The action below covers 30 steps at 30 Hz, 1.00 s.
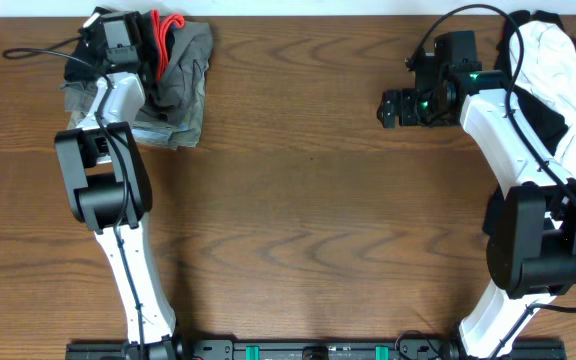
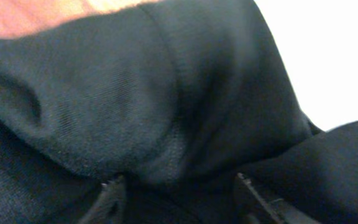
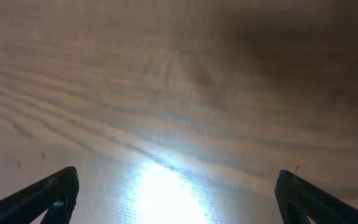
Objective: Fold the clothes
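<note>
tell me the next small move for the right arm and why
Probably turn the right end effector toward the black-and-white tops heaped at the table's right edge. Its fingers stand wide apart over bare table, holding nothing, and they point away from that heap, which looks unfolded.

No text, label, brand name, number or sign can be read in any of the three views. The dark garment (image 2: 135, 93) that fills the left wrist view and the wooden table (image 3: 179, 74) in the right wrist view carry no legible marking.
</note>
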Motion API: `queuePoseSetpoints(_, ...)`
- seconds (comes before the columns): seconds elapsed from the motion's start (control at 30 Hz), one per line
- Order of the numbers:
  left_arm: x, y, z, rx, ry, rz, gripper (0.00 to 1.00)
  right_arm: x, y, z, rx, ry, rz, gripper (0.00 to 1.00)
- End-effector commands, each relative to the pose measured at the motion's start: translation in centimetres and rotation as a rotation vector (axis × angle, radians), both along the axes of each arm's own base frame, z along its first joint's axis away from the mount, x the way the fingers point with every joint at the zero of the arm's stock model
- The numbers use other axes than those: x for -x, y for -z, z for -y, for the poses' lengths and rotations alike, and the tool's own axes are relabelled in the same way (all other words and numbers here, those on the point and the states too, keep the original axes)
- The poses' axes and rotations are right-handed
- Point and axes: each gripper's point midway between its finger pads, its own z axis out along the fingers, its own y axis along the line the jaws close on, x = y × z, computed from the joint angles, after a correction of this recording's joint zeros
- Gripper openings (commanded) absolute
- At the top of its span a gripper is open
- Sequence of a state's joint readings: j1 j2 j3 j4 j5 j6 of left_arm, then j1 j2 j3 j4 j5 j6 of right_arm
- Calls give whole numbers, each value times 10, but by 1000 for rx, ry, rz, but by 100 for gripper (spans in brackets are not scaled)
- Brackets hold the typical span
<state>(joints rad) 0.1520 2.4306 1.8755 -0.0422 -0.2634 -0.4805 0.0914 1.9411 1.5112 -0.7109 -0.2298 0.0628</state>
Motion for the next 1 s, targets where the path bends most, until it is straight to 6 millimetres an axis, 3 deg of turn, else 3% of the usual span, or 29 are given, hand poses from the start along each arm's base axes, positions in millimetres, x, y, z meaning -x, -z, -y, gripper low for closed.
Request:
queuePoseSetpoints(0.0,3,-60,-11,-129,85,23,63,-9,-11,-5,-3,-27,53,99)
queuePoseSetpoints(0.13,-8,-122,18,-190,258,119,64,-16,-14,-7,-12,-30,84,99)
queuePoseSetpoints(0.23,-17,-139,34,-232,349,171,63,-16,-15,-7,-12,-30,86,99)
queuePoseSetpoints(0.3,-23,-134,41,-250,400,177,51,-15,-14,-7,-12,-30,83,98)
queuePoseSetpoints(0.37,-26,-119,46,-250,424,157,41,-14,-13,-7,-11,-30,76,98)
queuePoseSetpoints(0.43,-28,-102,47,-257,442,127,23,-12,-13,-7,-10,-30,67,97)
queuePoseSetpoints(0.53,-33,-71,55,-252,508,94,14,-11,-12,-7,-10,-30,61,97)
queuePoseSetpoints(0.97,-42,11,122,-284,773,19,13,-11,-12,-7,-11,-27,59,97)
